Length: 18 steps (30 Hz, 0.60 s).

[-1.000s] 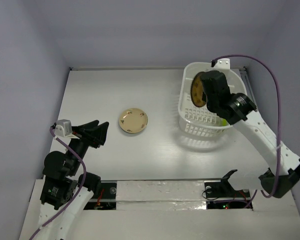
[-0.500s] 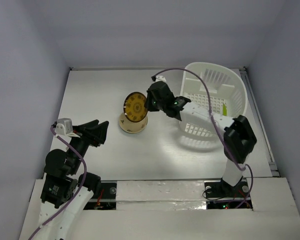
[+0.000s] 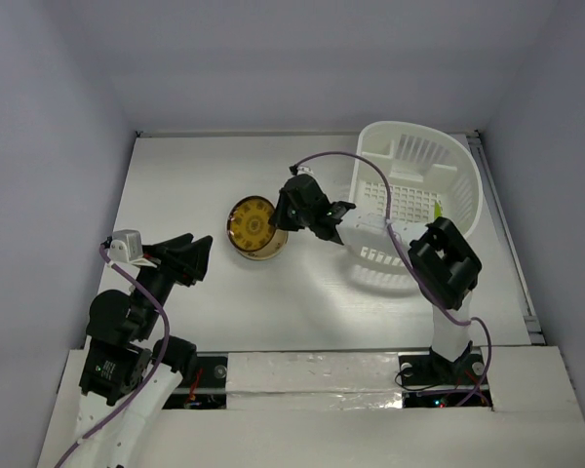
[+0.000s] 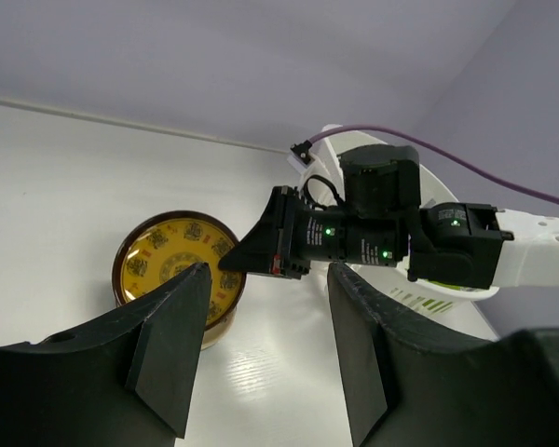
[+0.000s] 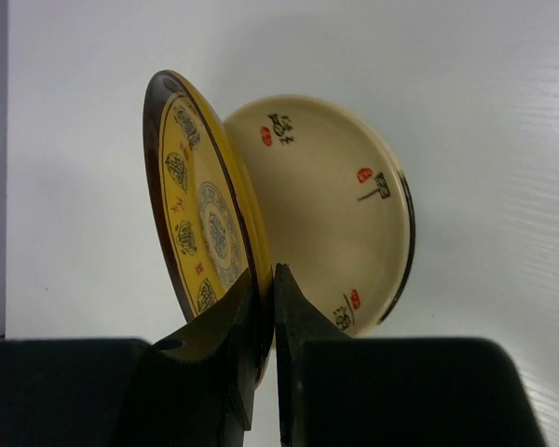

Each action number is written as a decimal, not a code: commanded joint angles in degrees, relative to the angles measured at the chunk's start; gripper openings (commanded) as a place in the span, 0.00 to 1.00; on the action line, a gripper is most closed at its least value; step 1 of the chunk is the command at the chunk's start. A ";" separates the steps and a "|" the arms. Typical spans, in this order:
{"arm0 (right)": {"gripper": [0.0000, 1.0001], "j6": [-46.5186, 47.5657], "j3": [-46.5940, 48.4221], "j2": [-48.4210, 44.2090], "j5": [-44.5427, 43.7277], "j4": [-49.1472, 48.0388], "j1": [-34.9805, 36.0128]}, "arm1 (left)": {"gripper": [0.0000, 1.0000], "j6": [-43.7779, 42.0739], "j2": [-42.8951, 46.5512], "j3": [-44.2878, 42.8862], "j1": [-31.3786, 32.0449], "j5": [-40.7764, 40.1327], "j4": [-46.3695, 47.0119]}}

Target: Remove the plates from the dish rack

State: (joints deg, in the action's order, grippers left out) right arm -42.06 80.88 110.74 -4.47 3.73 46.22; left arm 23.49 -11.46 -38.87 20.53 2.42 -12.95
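Pinching the yellow plate (image 5: 200,223) (tilted), right claw (image 5: 265,279) hovers over cream plate (image 5: 326,214).

Right tool (image 3: 279,222) extended far leftward, fingers (image 5: 225,349) pinched together, left tool (image 3: 201,257) low, fingers (image 4: 168,345) spread, apparently hovering

Bare table (image 3: 175,175) left of the amber plate (image 3: 250,223); dish rack (image 3: 409,128) near on its right
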 commanded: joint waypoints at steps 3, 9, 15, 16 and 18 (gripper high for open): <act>0.06 -2.50 -2.22 0.00 -0.54 -5.13 0.45 | 0.50 0.42 -0.49 0.38 0.30 -0.31 2.05; 0.37 -2.06 -3.19 -0.43 -0.98 -3.90 0.98 | 0.50 0.42 -0.23 0.38 0.30 -0.39 2.14; 0.73 1.28 -2.92 -2.89 -4.31 2.15 2.04 | 0.50 0.42 -0.14 0.38 0.30 -0.30 2.14; 0.73 1.63 -2.84 -3.33 -4.93 2.95 2.04 | 0.50 0.42 -0.05 0.38 0.30 -0.31 2.14; 0.73 2.69 -3.62 -5.87 -6.42 4.70 2.04 | 0.50 0.42 0.21 0.38 0.30 -0.39 2.14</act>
State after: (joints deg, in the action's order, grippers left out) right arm -41.67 77.73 110.59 -7.38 6.37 47.48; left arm 23.49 -11.46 -38.87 20.53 2.42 -13.10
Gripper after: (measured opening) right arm 0.731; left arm 0.498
